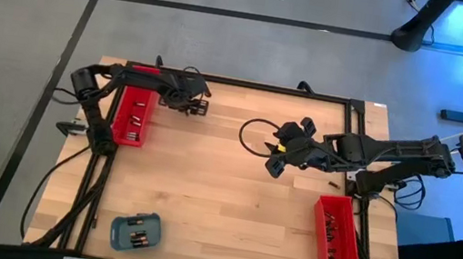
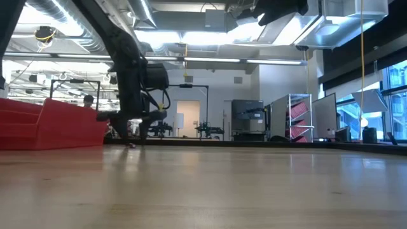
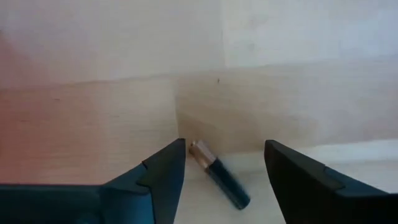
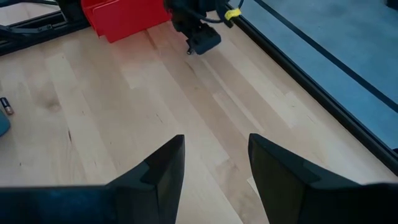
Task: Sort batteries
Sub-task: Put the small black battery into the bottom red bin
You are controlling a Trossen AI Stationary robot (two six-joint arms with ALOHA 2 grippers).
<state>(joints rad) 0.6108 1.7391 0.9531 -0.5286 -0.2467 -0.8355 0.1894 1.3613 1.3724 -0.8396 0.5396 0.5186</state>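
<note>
One battery (image 3: 219,175), dark with a coppery end, lies on its side on the wooden table. My left gripper (image 3: 224,163) is open and low over it, one finger on each side, without touching it. In the high view this gripper (image 1: 199,104) is at the far left, beside the left red tray (image 1: 133,116). More batteries lie in the blue-grey tray (image 1: 135,231) and in the right red tray (image 1: 338,247). My right gripper (image 1: 276,161) is open and hangs above the table's middle right, holding nothing (image 4: 216,163).
A black frame (image 1: 238,83) runs round the table top. The left red tray (image 2: 51,124) stands close to the left arm (image 2: 137,76). A yellow-tagged cable (image 1: 258,134) loops by the right arm. Bare wood lies between the two grippers and toward the near edge.
</note>
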